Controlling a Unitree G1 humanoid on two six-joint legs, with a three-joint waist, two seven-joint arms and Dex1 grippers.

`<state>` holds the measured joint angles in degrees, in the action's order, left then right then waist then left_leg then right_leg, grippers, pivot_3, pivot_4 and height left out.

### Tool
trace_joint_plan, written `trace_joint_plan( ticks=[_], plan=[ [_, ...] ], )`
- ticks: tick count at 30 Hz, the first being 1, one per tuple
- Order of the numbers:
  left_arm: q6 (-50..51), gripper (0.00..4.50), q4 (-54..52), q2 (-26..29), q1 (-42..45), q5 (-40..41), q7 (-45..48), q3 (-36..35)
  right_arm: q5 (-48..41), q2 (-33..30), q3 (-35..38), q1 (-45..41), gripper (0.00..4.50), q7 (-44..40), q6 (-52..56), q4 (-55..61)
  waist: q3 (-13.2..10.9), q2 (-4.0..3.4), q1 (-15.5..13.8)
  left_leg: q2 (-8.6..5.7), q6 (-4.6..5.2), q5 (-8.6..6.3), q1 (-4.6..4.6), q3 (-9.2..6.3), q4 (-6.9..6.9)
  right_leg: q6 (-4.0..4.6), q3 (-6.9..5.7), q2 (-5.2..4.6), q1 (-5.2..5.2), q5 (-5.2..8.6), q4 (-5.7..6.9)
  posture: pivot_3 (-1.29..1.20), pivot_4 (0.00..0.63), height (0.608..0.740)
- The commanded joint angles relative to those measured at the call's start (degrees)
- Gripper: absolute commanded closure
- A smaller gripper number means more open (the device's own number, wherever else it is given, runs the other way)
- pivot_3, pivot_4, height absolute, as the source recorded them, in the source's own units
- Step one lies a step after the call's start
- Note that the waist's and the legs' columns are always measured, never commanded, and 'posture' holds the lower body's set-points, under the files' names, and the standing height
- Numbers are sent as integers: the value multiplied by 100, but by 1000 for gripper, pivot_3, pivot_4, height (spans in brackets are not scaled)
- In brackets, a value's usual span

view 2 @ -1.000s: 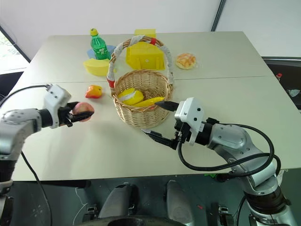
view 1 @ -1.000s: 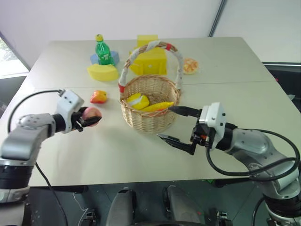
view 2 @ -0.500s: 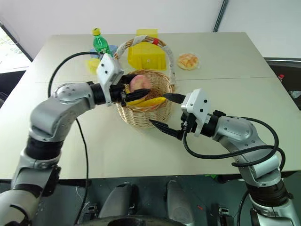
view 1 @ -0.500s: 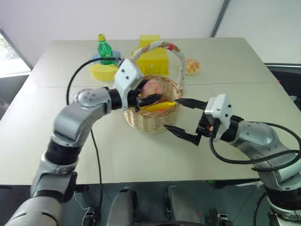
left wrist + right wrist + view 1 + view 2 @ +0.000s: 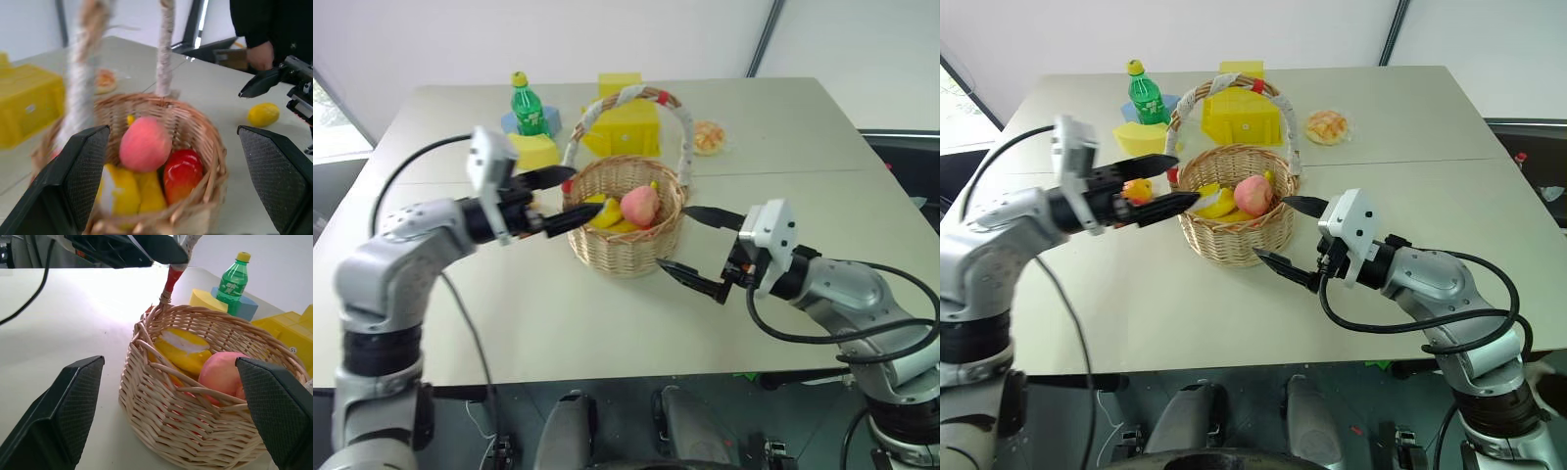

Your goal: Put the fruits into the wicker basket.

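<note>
**Peach in the basket, two fruits out on the worktop**

The peach (image 5: 640,205) is lying in the basket (image 5: 617,250), perched on top of the yellow pieces and a red fruit (image 5: 181,174) already inside. A red-and-yellow fruit (image 5: 1139,189) is sitting on the worktop (image 5: 558,313) left of the basket. A yellow oval fruit (image 5: 263,114) is resting on the worktop on the basket's right side, near the right gripper (image 5: 672,235).

The main risk, as I judge it, is the left gripper (image 5: 584,190). Its spread fingers are hanging at the basket's left rim, just beside the foot of the handle (image 5: 626,98). A careless pull sideways could be catching that handle and dragging or tipping the light basket, and the peach, sitting high, could be rolling out. The red-and-yellow fruit is lying right under the left fingers, so a low sweep could be knocking it away across the worktop. The right fingers are standing close to the basket's near right wall and could be nudging it.

The left arm is reaching in from the left, its gripper roughly level and pointing right at the basket, fingers wide apart and pinching nothing. The right forearm is coming in from the near right, its gripper pointing left at the basket, fingers also spread wide and empty, one above the other.
</note>
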<state>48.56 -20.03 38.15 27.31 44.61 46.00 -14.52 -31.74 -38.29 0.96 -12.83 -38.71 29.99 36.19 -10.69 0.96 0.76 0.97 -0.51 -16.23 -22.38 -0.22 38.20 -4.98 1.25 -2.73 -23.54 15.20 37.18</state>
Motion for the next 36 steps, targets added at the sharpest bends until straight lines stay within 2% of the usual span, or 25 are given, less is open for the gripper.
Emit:
trace_joint_plan(
  ticks=[1, 3, 5, 7, 10, 17, 21, 27, 31, 34, 36],
  plan=[
    [9, 42, -31, 469, -462, 225, 41, -901, -34, 13, 103, -128, 0, -84, -120, 51, 0, 0, 3, 2, 0, 0, 0, 0, 0, 0, 0, -2, 0, 0, 0, 0, 150, 740],
    [-257, 42, 250, 640, -627, -363, -296, -747, -28, 36, 46, -202, 0, -138, -142, -18, 0, 0, 0, 1, 0, 0, 0, 0, -1, 0, 0, -4, 0, 0, 0, 0, 150, 740],
    [-897, 42, 701, 756, -640, -1370, -745, -237, -14, 72, -26, -295, 0, -199, -171, -99, 0, 0, -29, -2, 0, 0, 2, -1, -1, 0, -2, -5, 2, 0, 0, 0, 150, 740],
    [-1189, 42, 1237, 671, -431, -1950, -1100, 133, 11, 118, -97, -385, 0, -252, -194, -176, 0, 0, -36, -8, 0, 0, 4, -2, -1, 0, -4, -7, 9, 0, -2, 0, 150, 740],
    [-1429, 42, 1898, 404, -49, -2190, -1209, 342, 51, 196, -189, -509, 0, -302, -209, -263, -2, 6, -34, -9, -1, 0, 0, -2, 0, 0, -7, -7, 6, -1, -3, 0, 150, 740],
    [-2261, 42, 3889, 413, 1027, -3451, -841, 1539, 58, 278, -242, -550, 0, -295, -148, -168, -1, 6, -6, -9, 0, 0, -6, 2, -3, 0, -7, -3, -4, -1, -3, 0, 150, 740],
    [-2819, 42, 4942, 289, 1608, -3919, -638, 1927, 4, 300, -234, -556, 0, -229, -43, -10, -1, 6, -9, -9, 0, 0, -6, 3, -2, 0, -7, -1, -5, -1, -1, 0, 150, 740],
    [-3521, 42, 6261, -62, 2313, -4337, -472, 2125, -46, 319, -233, -525, 0, -120, 86, 196, -2, 7, -17, -11, 0, 0, -8, 4, -1, -1, -9, -2, -5, -1, -1, 0, 150, 740],
    [-3832, 42, 6770, -225, 2551, -4522, -340, 2204, -57, 327, -238, -494, 0, -56, 126, 269, -1, 7, -6, -11, 0, 0, -10, 5, -1, -2, -9, -2, -6, -1, -2, 0, 150, 740],
    [-4016, 884, 6927, -261, 2605, -4562, -304, 2136, -60, 326, -233, -487, 0, -31, 143, 289, -1, 7, 7, -10, 0, 0, -10, 5, -1, -2, -9, -1, -9, -1, 1, 0, 150, 740],
    [-4025, 1814, 6918, -248, 2598, -4577, -290, 2097, -55, 325, -232, -491, 0, -18, 146, 289, -1, 7, 2, -9, 0, 0, -10, 4, -1, -2, -9, -1, -10, -1, 3, 0, 150, 740]
  ],
)
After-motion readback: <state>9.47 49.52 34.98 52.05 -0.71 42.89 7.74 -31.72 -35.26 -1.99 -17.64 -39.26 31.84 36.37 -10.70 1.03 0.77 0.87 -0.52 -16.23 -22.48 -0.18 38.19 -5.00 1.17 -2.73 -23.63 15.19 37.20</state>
